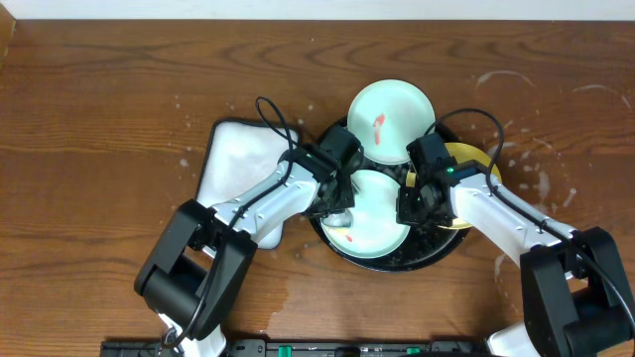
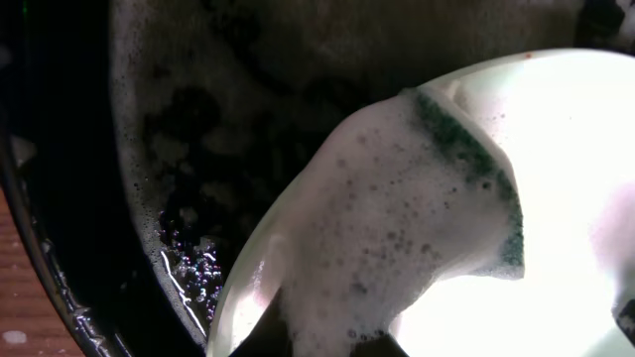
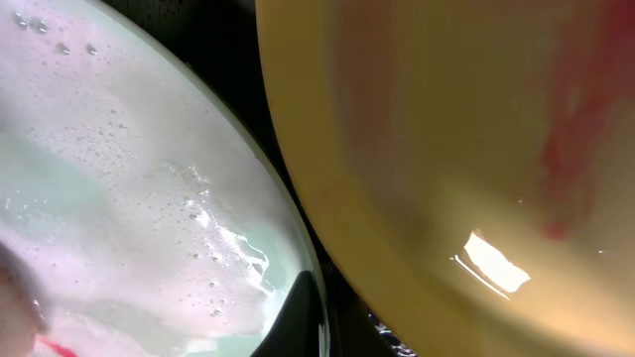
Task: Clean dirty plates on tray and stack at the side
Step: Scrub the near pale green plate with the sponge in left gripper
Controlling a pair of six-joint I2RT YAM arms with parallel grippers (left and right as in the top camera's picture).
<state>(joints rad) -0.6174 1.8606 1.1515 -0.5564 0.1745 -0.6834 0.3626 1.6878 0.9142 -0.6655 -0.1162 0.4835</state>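
Note:
The black tray (image 1: 438,249) holds a soapy mint-green plate (image 1: 377,233) with a red smear at its near edge. A second mint-green plate (image 1: 390,121) with a red smear leans on the tray's far rim. A yellow plate (image 1: 474,164) lies at the tray's right. My left gripper (image 1: 339,203) is shut on a foamy green sponge (image 2: 397,218) pressed on the soapy plate (image 2: 575,149). My right gripper (image 1: 415,206) grips that plate's right rim (image 3: 149,198), its finger (image 3: 317,327) over the edge. The yellow plate (image 3: 446,149) is beside it.
A white rectangular tray (image 1: 233,159) lies left of the black tray, under my left arm. Whitish soapy streaks mark the wood tabletop (image 1: 556,119) at the right. Suds cover the black tray's floor (image 2: 198,119).

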